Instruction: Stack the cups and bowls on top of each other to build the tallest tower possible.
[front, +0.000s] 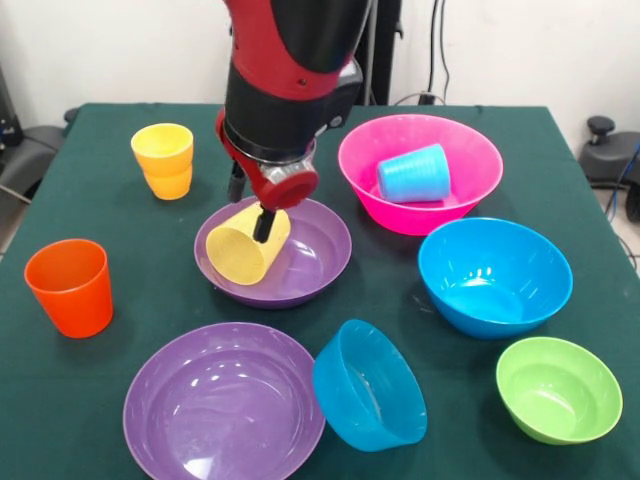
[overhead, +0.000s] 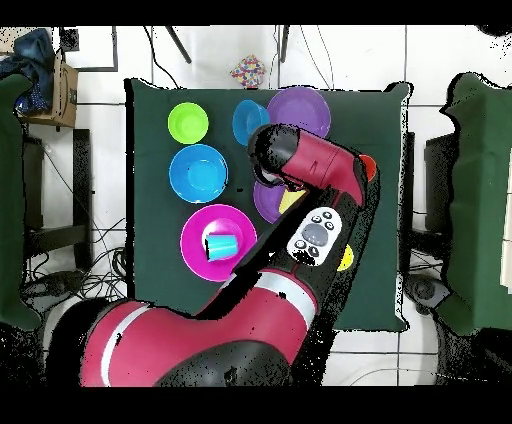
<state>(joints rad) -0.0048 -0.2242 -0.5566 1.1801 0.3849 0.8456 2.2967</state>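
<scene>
My gripper (front: 263, 225) reaches down onto the pale yellow ribbed cup (front: 243, 252), which lies on its side in the far purple bowl (front: 320, 250). The arm hides most of the cup from above. A light blue cup (front: 413, 173) lies on its side in the big pink bowl (front: 470, 150). Two amber-yellow cups (front: 163, 160) stand nested at the back left, and the orange cup (front: 70, 285) stands upright at the left. Toward the front are the second purple bowl (front: 225, 405), the small blue bowl (front: 368, 385) tilted against it, the big blue bowl (front: 495, 275) and the small green bowl (front: 558, 388).
In the overhead view the arm (overhead: 310, 165) covers the far purple bowl and most of the pale yellow cup (overhead: 290, 200). The green bowl (overhead: 188, 122), big blue bowl (overhead: 198, 172) and pink bowl (overhead: 200, 225) line one side of the green cloth (overhead: 150, 280).
</scene>
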